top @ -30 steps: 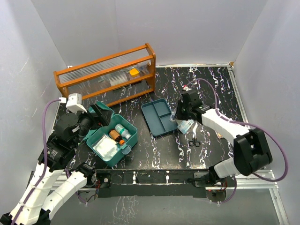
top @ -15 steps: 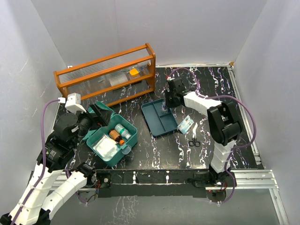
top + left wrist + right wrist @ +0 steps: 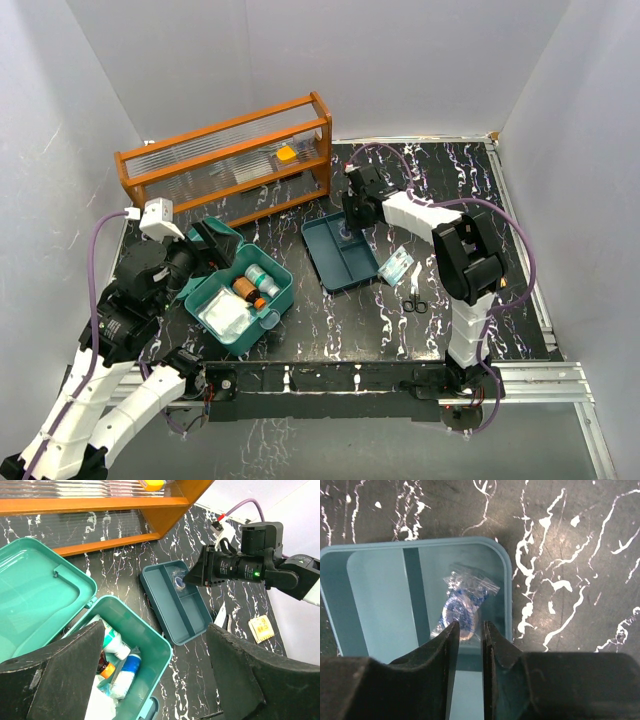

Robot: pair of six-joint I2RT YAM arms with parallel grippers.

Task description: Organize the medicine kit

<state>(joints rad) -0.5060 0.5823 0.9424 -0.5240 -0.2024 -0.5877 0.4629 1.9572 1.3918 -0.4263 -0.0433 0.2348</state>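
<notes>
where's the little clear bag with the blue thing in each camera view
top external: the small clear bag lies right of centre, at the far end of the tray.
left wrist: upper middle of the picture, in the tray's far right compartment.
right wrist: centre of the picture, near the tray's rounded corner.
shared landmark: the teal tray insert that it lies in.

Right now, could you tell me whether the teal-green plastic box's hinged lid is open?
Open: the teal-green lid lies swung back, and bottles show inside the plastic box.

light: bright, even overhead | shadows: soft | focus: sharp; wrist-view foregrounds dark
</notes>
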